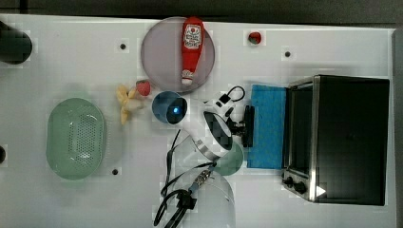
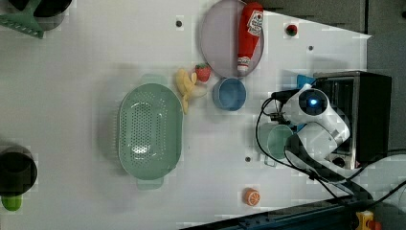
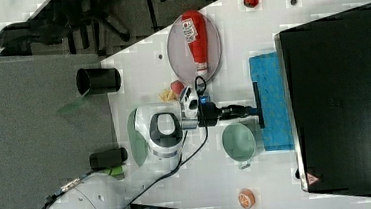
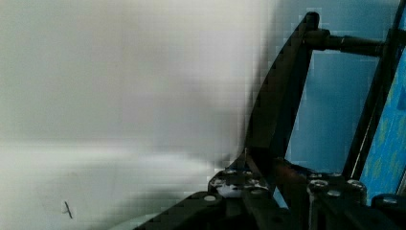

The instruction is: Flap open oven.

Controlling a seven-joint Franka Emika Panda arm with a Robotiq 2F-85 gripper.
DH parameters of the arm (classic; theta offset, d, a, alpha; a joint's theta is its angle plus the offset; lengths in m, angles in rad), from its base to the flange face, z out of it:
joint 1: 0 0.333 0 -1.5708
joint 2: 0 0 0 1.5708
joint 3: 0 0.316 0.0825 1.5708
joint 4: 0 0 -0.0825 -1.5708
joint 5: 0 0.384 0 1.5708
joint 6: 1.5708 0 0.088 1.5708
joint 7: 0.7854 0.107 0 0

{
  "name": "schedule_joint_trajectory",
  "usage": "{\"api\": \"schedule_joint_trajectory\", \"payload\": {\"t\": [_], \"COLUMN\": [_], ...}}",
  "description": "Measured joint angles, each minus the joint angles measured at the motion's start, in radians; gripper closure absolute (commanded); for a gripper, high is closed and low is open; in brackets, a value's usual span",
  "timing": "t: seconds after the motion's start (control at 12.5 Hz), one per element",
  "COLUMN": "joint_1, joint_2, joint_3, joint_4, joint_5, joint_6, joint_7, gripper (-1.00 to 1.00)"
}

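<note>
The oven (image 1: 349,137) sits at the 3 o'clock edge of the white desk (image 1: 71,57) in the top view, its blue glass door (image 1: 268,126) flapped down flat toward 9 o'clock. The hand (image 1: 248,126) is pinched on the door's dark bar handle (image 3: 258,105), a green mug (image 3: 239,142) just beside it.

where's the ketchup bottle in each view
Top view: ketchup bottle lies on the round plate at top centre.
Left view: top, right of centre, on the same plate's right half.
Right view: top centre, on the plate.
Wrist view: not in it.
Shared landmark: the oven, far from the bottle, at the right edge of the top, left and right views.
</note>
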Motion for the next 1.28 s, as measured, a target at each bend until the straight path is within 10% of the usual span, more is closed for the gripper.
{"api": "schedule_joint_trajectory", "payload": {"t": [0.72,1.28], "joint_1": [0.005,0.001], "joint_2": [-0.482,-0.729], "joint_3": [0.018,-0.005], "joint_4": [0.148,0.515], "joint_5": [0.738,0.772], "joint_6": [-0.291,-0.792], "joint_7": [0.019,0.097], "gripper": [0.65,0.65]}}
